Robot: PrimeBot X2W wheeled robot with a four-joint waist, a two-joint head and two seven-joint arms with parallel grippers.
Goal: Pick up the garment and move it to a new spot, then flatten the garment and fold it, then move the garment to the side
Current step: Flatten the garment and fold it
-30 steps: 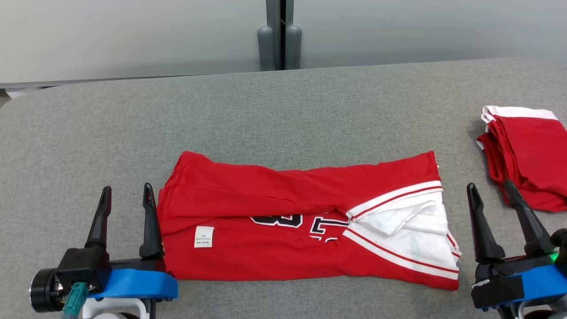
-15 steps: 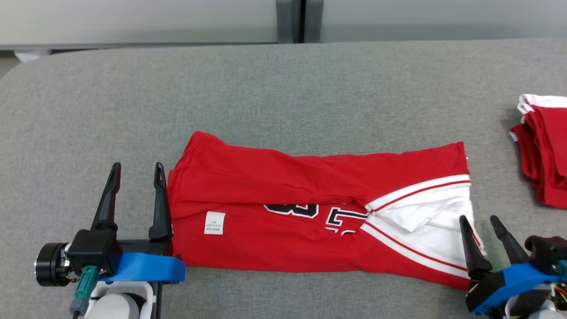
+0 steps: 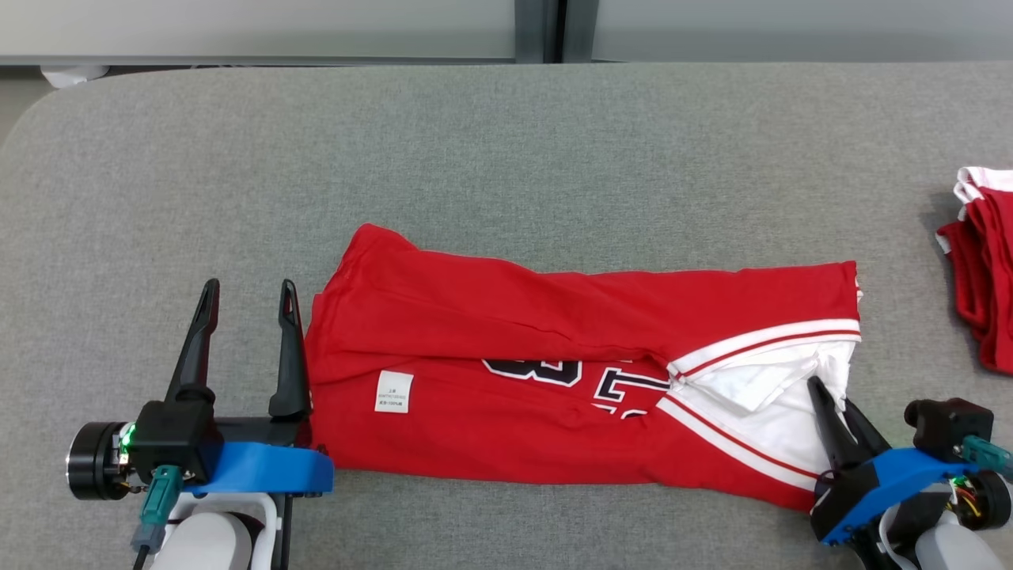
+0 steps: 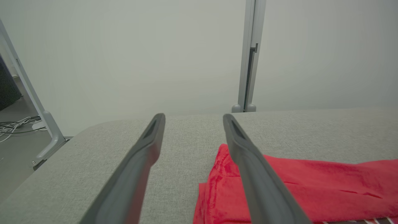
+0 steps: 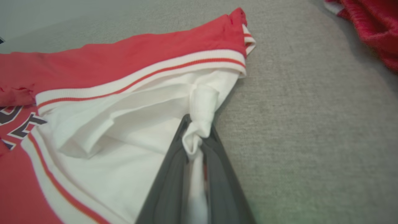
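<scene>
1. On the grey fabric-covered desk (image 3: 506,158), the red jersey-style garment with white-and-red striped trim (image 3: 514,317) lies about mid-desk, folded into a long band running left to right.
2. Its white inner side shows at the robot's right end. A small white label (image 3: 393,392) and some dark block print (image 3: 570,376) sit on the near half.
3. Right tool (image 3: 831,396) is pinched nearly closed on a bunched bit of the white cloth at that right end. In the wrist view you can see the fabric squeezed between the two dark fingers.
4. Left tool (image 3: 249,285) is spread wide with nothing in it, just beside the garment's left edge. Its inner finger is held well above the table, clear of the red cloth.
5. Way off at the right edge, well apart, there's a pile of red cloth with white trim (image 3: 981,269).
</scene>
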